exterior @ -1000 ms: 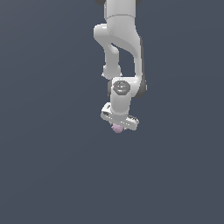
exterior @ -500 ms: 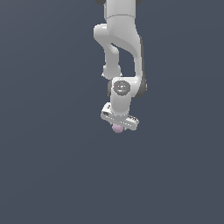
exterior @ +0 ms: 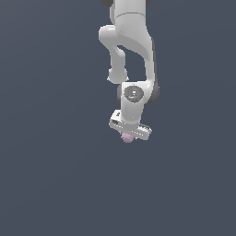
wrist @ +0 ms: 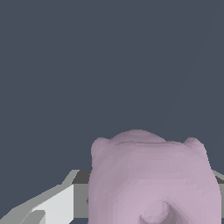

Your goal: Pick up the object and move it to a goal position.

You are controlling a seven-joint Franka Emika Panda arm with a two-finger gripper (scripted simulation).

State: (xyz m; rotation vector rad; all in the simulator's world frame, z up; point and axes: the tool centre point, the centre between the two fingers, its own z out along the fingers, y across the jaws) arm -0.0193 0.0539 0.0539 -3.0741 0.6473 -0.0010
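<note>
Arm [exterior: 131, 41]: reached down from the top of the exterior view, over a plain grey worktop [exterior: 50, 175] with no visible edges or goal marker.
Jaws [exterior: 128, 135]: appeared closed on the object, though the fingers were barely visible.
Object [exterior: 127, 137]: pale pink lumpy ball, tucked under the gripper; it filled the lower middle and right of the wrist view [wrist: 153, 179].
Step in hand: likely carrying.
Advice: keep the grip firm and travel smoothly, as the rounded ball could slip.

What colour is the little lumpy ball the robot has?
The ball is pale pink-lilac all over, no pattern. The wrist view shows it best.
</note>
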